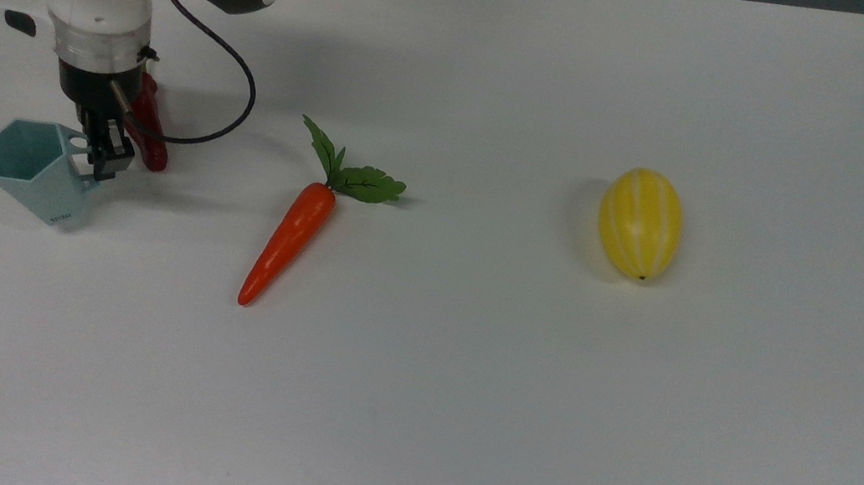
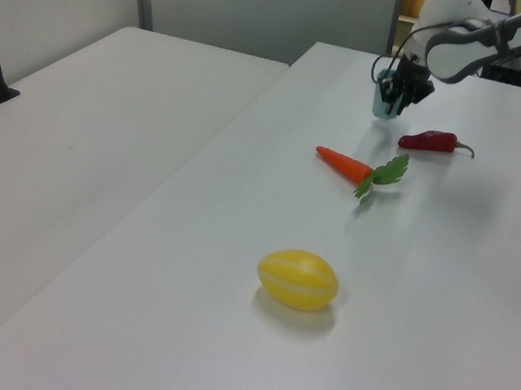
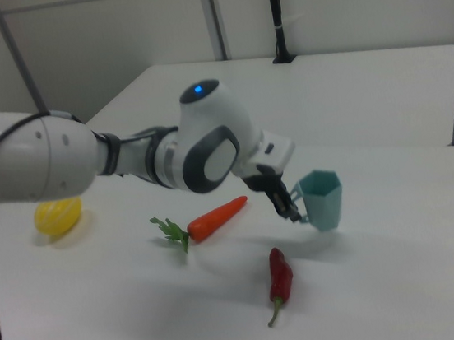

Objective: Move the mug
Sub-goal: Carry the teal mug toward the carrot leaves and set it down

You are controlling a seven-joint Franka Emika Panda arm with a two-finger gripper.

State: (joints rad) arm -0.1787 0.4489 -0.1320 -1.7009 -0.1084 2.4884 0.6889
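The mug (image 1: 28, 169) is pale teal and hexagonal, at the top view's left, and it hangs slightly tilted just above the white table (image 1: 459, 407). My gripper (image 1: 99, 153) points down from the white arm and is shut on the mug's small side handle. The left view has the mug (image 2: 381, 103) at the far end of the table with the gripper (image 2: 398, 88) on its right side. In the right view the mug (image 3: 323, 198) is held by the gripper (image 3: 291, 208) from the right view's left, its open top facing up.
A red chili pepper (image 1: 149, 131) lies right behind the gripper, partly hidden by it. An orange carrot (image 1: 289, 239) with green leaves lies to the top view's right of the mug. A yellow striped melon (image 1: 640, 223) rests farther right.
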